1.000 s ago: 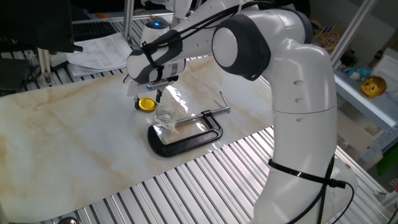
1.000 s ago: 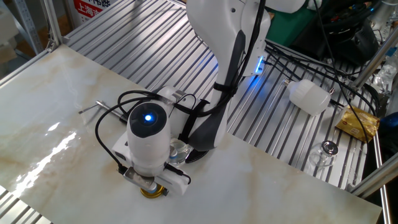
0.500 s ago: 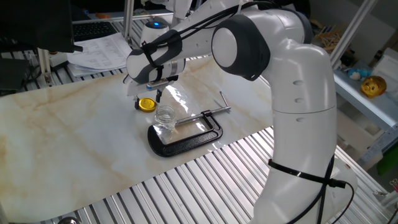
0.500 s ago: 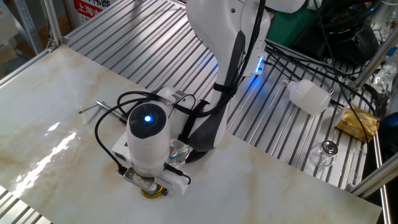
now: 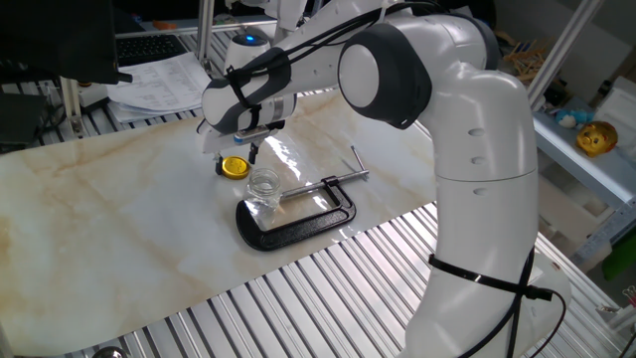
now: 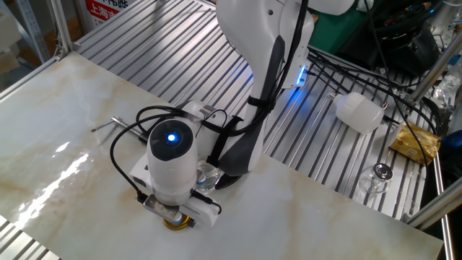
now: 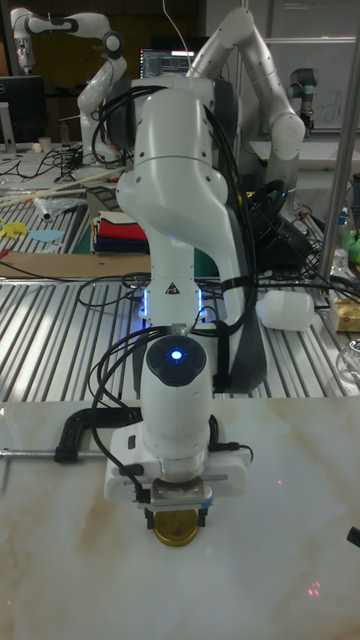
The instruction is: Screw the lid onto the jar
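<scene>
Marble-patterned board [image 5: 119, 199] lies over a bench of ribbed aluminium slats, with papers and a keyboard behind it in one fixed view and cables, a white plastic bottle [image 6: 359, 110] and a crumpled gold wrapper [image 6: 416, 142] off to the side in the other. Little writing can be read: a red sign at the top edge of the other fixed view carries white characters too cropped to make out, and the tall fixed view shows a black triangular warning label on the arm, its mark too small to read. More robot arms and a monitor stand in the background of that view. The gripper [image 7: 178, 518] points straight down over the lid [image 5: 235, 166], its fingers either side of the yellow disc, which rests on the board; whether they press on it I cannot tell. The jar [image 5: 263, 186] stands open just beside the lid, against the frame of the black C-clamp [image 5: 298, 219], which lies flat on the board. Nothing differs from half a second ago: arm, lid and jar sit exactly where they were.
</scene>
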Motion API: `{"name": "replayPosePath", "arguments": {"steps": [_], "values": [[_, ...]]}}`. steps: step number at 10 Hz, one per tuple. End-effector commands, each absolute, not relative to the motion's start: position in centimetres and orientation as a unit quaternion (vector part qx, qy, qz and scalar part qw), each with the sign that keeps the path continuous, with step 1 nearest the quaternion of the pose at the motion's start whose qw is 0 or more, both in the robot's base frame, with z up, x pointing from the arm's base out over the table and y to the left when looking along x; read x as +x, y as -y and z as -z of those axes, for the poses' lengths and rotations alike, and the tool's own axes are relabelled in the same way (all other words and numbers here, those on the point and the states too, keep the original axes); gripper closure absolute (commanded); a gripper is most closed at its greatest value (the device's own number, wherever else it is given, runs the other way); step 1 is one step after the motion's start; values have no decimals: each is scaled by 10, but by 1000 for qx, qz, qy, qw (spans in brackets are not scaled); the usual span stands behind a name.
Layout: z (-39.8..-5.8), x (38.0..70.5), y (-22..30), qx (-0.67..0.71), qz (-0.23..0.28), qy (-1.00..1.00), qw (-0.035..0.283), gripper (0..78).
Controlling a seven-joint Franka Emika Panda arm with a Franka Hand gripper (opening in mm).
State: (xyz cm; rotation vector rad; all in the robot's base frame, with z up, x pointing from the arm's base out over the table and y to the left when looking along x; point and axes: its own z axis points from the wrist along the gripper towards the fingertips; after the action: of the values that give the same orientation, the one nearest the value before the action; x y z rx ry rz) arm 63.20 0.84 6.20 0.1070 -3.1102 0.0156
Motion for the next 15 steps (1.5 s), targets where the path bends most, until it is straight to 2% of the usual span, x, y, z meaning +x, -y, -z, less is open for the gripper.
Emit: {"name": "replayPosePath", "arguments": {"steps": [1,8,9,15], "values": [[-63,633,-8,34,-5,999,13,764],[-63,633,-8,34,-5,999,13,764],[-100,647,-18,36,-11,999,17,764],[-127,641,-28,22,-19,999,21,764]]}}
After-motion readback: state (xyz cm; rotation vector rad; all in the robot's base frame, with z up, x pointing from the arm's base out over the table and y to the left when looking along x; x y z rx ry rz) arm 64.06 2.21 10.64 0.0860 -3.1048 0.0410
